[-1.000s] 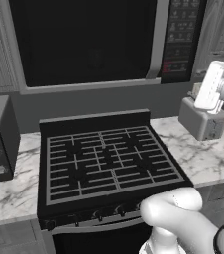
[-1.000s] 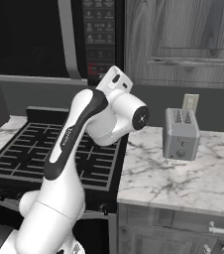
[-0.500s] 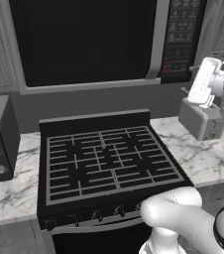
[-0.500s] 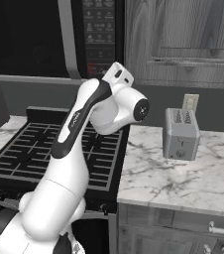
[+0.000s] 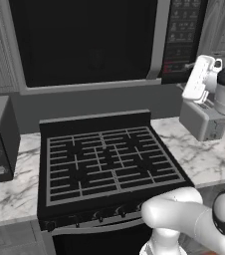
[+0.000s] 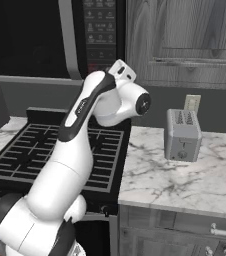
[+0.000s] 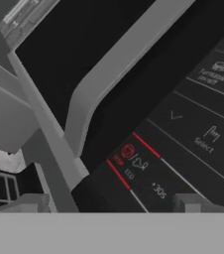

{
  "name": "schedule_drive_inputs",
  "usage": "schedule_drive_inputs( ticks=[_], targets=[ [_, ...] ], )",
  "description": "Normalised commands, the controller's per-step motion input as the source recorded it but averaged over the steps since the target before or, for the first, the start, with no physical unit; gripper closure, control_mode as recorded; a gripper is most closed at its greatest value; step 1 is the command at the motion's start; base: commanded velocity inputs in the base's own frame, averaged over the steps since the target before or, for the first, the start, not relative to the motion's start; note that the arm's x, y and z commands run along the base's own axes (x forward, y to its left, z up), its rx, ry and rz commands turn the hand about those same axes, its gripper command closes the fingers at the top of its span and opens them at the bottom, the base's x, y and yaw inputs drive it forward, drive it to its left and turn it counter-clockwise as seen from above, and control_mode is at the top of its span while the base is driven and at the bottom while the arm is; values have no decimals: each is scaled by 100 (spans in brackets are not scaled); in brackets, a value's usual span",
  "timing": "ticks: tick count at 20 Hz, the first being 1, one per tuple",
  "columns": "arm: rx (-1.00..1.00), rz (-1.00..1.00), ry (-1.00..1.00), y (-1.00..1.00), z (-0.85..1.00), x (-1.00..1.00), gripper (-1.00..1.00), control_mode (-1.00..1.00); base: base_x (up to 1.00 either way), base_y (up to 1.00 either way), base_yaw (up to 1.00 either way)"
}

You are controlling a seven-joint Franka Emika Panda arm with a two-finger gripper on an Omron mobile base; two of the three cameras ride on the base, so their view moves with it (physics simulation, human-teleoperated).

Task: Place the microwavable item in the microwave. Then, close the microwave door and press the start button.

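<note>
Two finger tips rise at the bottom of my hand view, set wide apart with nothing between them, so the gripper (image 7: pixel 111 203) is released and empty. Through that view I look straight at the black keypad panel (image 7: pixel 183 134) of the microwave (image 5: pixel 109 40), rolled on a slant: I can read a red stop mark, a "+30s" key and a "Select" key, and the tips sit just off the lower rows of keys. I cannot tell whether either tip touches the panel.

From my left base view the microwave door (image 5: pixel 84 42) lies flush in its grey frame, shut, its dark glass spanning the width of the stove (image 5: pixel 107 162) below it. I cannot see the mug; the glass is too dark to tell what is inside. The white hand of the arm (image 6: pixel 110 97) is raised beside the lower right corner of the microwave, in front of the bottom of the keypad panel.

On the marble counter (image 6: pixel 185 175) right of the stove, a grey toaster (image 6: pixel 183 134) stands near the back edge, upright, just under the wooden wall cabinets (image 6: pixel 185 40). At the left end of the counter in my left base view, a smaller dark box oven (image 5: pixel 0 139) with knobs sits against the wall. The stove grates are bare.
</note>
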Motion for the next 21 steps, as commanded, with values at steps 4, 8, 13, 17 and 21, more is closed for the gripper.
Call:
schedule_drive_inputs(
  ticks=[4,8,13,17,21],
  targets=[
    [0,0,1,0,0,28,-100,-100,0,0,0],
    [0,0,0,-3,-1,26,-100,-100,0,0,0],
    [0,0,0,-3,-4,24,-100,-100,0,0,0],
    [0,0,1,0,-12,27,-100,-100,0,0,0],
    [0,0,0,0,-19,30,-100,-100,0,0,0]
  ],
)
